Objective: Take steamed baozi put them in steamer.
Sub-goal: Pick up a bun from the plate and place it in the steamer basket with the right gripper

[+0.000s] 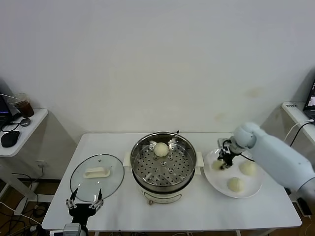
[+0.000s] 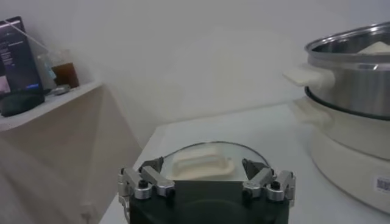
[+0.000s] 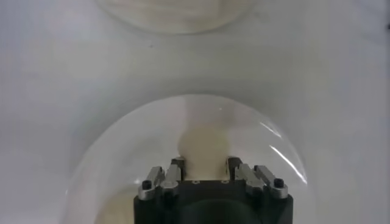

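Note:
The steel steamer (image 1: pixel 162 167) stands mid-table on its white base, with one cream baozi (image 1: pixel 161 149) on the perforated tray at its far side. Three more baozi are on the white plate (image 1: pixel 246 192) to the right. My right gripper (image 1: pixel 225 161) reaches down over the plate's left part and is shut on one baozi (image 3: pixel 204 145), which shows between its fingers in the right wrist view. Two others (image 1: pixel 248 167) (image 1: pixel 236 184) lie free on the plate. My left gripper (image 1: pixel 84 204) is parked open at the table's front left corner.
A glass lid (image 1: pixel 97 177) with a white handle (image 2: pixel 201 163) lies left of the steamer (image 2: pixel 356 73), just beyond the left gripper (image 2: pixel 206 178). Small side tables flank the work table, the left one (image 1: pixel 22 129) carrying a cup and a mouse.

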